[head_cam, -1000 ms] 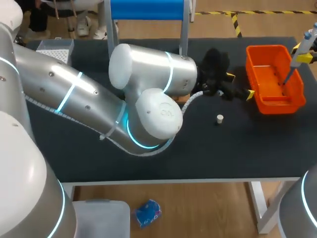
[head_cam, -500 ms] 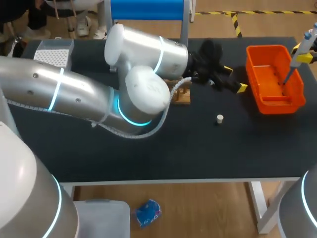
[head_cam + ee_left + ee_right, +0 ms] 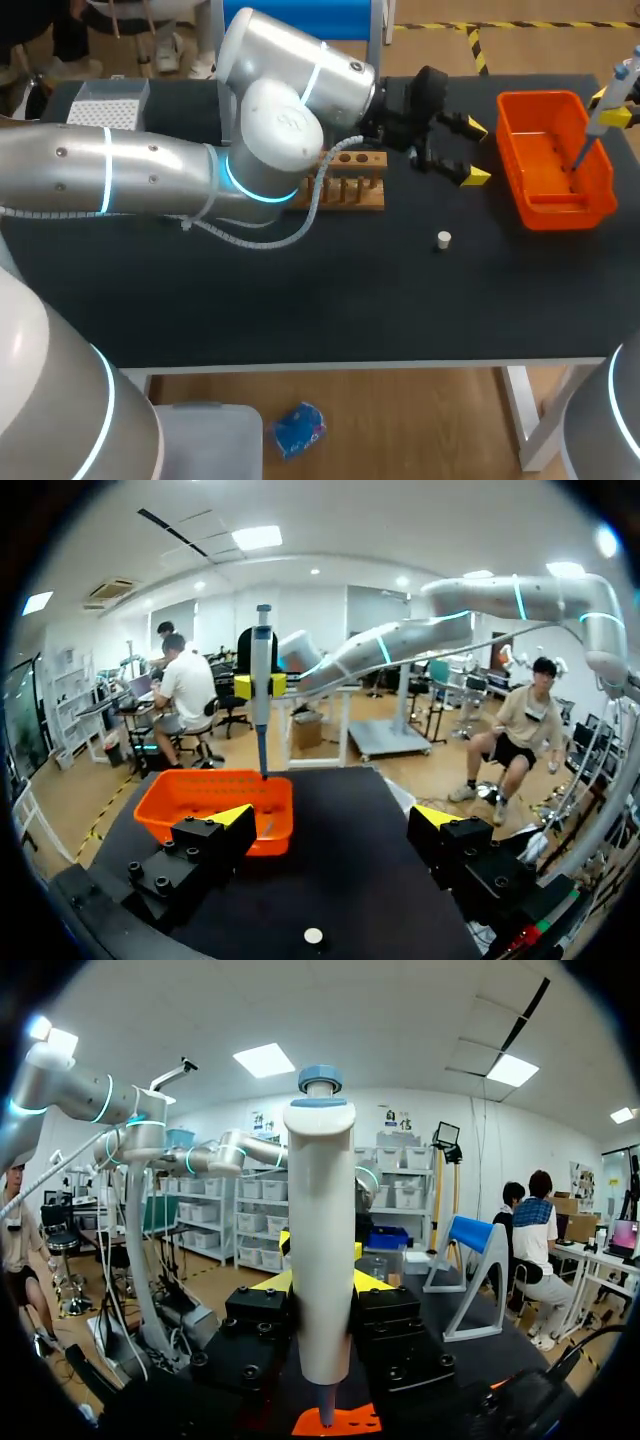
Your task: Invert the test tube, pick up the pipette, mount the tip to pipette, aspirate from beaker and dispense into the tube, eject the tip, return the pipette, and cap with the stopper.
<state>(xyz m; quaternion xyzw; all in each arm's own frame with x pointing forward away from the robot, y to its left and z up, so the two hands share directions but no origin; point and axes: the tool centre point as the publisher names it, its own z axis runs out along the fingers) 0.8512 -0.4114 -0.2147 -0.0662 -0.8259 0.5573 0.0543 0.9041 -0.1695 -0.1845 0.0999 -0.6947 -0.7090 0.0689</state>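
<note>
My right gripper point(image 3: 614, 115) is shut on the white and blue pipette point(image 3: 612, 98) and holds it upright, tip down over the orange bin point(image 3: 520, 135). In the right wrist view the pipette point(image 3: 321, 1260) stands between my fingers point(image 3: 385, 1310), with the orange bin point(image 3: 345, 1423) under its tip. My left gripper point(image 3: 462, 150) hangs open and empty between the wooden tube rack point(image 3: 352, 182) and the bin. The left wrist view shows the left gripper point(image 3: 335, 820) facing the bin point(image 3: 190, 795) and the pipette point(image 3: 261, 680). A small pale stopper point(image 3: 444, 239) lies on the black table, nearer the front than the left gripper; the stopper point(image 3: 314, 936) also shows below it. I cannot make out a test tube.
A white tip box point(image 3: 108, 104) sits at the far left corner of the table point(image 3: 400, 300). My left arm point(image 3: 150, 185) stretches across the left half of the table above the rack's left end.
My left arm has swung back towards the far side and uncovered the wooden rack; its gripper has shifted a little away from the bin. The right arm with the pipette has kept still.
</note>
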